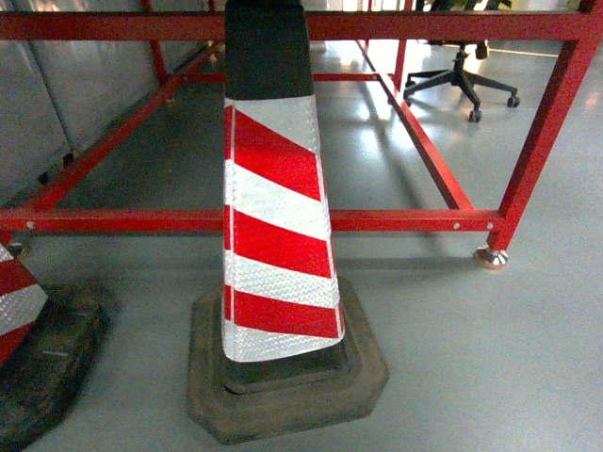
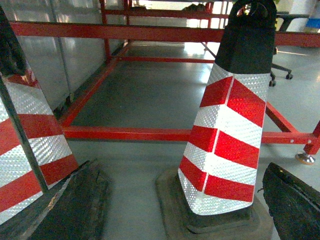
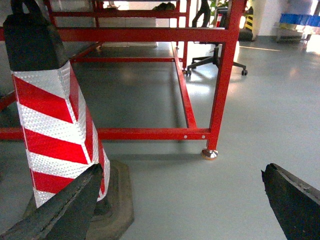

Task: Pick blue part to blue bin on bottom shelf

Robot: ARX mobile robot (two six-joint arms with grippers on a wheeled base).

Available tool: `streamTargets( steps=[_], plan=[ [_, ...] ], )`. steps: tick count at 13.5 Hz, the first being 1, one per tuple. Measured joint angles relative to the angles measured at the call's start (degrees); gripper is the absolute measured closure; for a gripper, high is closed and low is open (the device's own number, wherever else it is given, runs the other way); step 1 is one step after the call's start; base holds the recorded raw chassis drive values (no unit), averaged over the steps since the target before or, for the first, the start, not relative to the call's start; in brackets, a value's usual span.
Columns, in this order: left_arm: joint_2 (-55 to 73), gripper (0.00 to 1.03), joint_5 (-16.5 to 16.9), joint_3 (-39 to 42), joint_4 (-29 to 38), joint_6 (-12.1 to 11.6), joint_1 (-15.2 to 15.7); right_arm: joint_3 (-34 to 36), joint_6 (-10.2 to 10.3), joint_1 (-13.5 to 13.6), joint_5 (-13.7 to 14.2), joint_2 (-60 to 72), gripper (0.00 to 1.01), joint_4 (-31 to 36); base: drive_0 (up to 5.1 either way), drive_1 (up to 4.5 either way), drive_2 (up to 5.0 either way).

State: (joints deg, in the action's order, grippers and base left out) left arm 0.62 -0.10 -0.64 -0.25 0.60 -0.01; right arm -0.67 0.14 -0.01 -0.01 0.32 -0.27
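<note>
Facing a striped traffic cone before a red frame, with the left gripper and right gripper spread wide and empty for travel; blue part, blue bin and bottom shelf unseen.

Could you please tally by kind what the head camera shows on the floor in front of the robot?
Traffic cones: 2, centre and left edge
Red frame: 1
Office chair: 1
Total: 4
No blue part, blue bin or steel shelf is in view.
</note>
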Motion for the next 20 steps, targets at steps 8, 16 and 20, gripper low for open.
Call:
streamTargets(
  steps=[8, 16, 20],
  plan=[
    [0.0, 0.05, -0.1, 0.0, 0.0, -0.2, 0.0, 0.0, 0.0, 0.0, 0.0, 0.0, 0.03, -0.1, 0.0, 0.0, 0.0],
    [0.0, 0.05, 0.0, 0.0, 0.0, -0.6, 0.0, 0.0, 0.1, 0.0, 0.0, 0.0, 0.03, 0.0, 0.0, 0.0, 0.0],
    [0.0, 0.05, 0.0, 0.0, -0.1, -0.6, 0.0, 0.0, 0.0, 0.0, 0.1, 0.0, 0.03, -0.1, 0.0, 0.0, 0.0]
  ],
)
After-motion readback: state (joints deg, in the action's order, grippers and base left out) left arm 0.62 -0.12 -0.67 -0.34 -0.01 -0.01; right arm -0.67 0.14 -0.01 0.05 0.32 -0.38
